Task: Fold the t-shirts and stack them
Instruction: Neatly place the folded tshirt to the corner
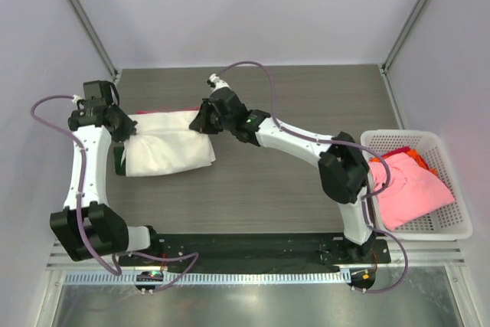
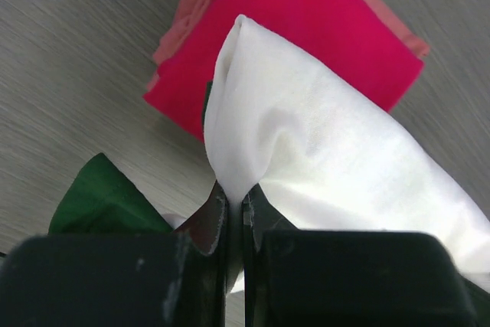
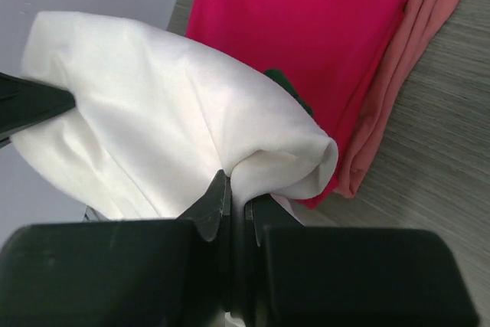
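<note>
**A pale booth around a wood-grain table**

The table [image 1: 306, 97] has a grey-brown top with fine wood grain running across it, matte and evenly lit. Three plain walls close it in: the back wall [image 1: 253, 5], the left wall [image 1: 38, 36] and the right wall [image 1: 459, 51], all pale white with a faint lavender tint. A slim metal post stands in each rear corner, the left post [image 1: 80, 13] and the right post [image 1: 413, 17]. A ribbed aluminium rail [image 1: 429, 254] runs along the near edge, with a white slotted strip [image 1: 268, 277] just in front and a dull grey metal surface [image 1: 268, 304] beyond it. The light is soft and diffuse, and the shadows are faint.
</note>
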{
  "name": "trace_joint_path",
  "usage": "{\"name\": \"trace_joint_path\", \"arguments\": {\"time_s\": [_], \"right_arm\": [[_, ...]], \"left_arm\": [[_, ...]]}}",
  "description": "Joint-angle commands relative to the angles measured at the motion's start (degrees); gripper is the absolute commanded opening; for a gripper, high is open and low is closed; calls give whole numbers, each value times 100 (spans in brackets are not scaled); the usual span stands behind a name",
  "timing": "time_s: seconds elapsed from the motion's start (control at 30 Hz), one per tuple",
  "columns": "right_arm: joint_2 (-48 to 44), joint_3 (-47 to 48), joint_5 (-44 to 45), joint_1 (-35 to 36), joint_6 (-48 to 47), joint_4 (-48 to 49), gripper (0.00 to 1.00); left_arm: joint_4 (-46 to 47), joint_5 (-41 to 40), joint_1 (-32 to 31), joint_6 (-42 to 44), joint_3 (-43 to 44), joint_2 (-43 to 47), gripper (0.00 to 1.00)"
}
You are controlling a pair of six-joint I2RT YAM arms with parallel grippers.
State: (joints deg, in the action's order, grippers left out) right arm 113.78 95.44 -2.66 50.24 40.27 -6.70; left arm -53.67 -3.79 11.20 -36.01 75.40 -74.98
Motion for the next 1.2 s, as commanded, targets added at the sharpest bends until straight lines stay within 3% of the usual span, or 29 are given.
{"name": "trace_joint_path", "arguments": {"time_s": [0.0, 0.4, 0.6, 0.63, 0.67, 0.77, 0.8, 0.83, 0.87, 0.97, 1.17], "right_arm": [[363, 633, 116, -23, 130, -15, 1], [1892, 2373, 55, -172, -89, -217, 1], [2631, 3217, -191, -497, 120, -315, 1], [2780, 3244, -191, -593, 156, -280, 1], [2825, 3236, -157, -620, 183, -175, 2], [2957, 3245, -25, -725, 218, -139, 51], [2949, 3201, 10, -726, 192, -139, 68], [2905, 3070, 28, -735, 157, -139, 72], [2765, 2973, 80, -735, 104, -147, 73], [2344, 2472, 142, -743, -72, -78, 73], [1394, 1128, 160, -735, -370, 414, 73]], "left_arm": [[102, 45, 189, 226, 335, -270, 0], [164, -69, 365, 296, 1425, -2134, 0], [506, 888, 795, 147, 1486, -3195, 2], [498, 1002, 822, 156, 1513, -3303, 6], [533, 1082, 848, 156, 1522, -3373, 23], [559, 978, 884, 112, 1548, -3427, 68], [551, 959, 884, 120, 1557, -3401, 73], [490, 933, 892, 120, 1601, -3296, 78], [472, 881, 884, 129, 1610, -3208, 92], [410, 627, 858, 234, 1645, -2769, 97], [94, -218, 621, 454, 1882, -1882, 97]]}}
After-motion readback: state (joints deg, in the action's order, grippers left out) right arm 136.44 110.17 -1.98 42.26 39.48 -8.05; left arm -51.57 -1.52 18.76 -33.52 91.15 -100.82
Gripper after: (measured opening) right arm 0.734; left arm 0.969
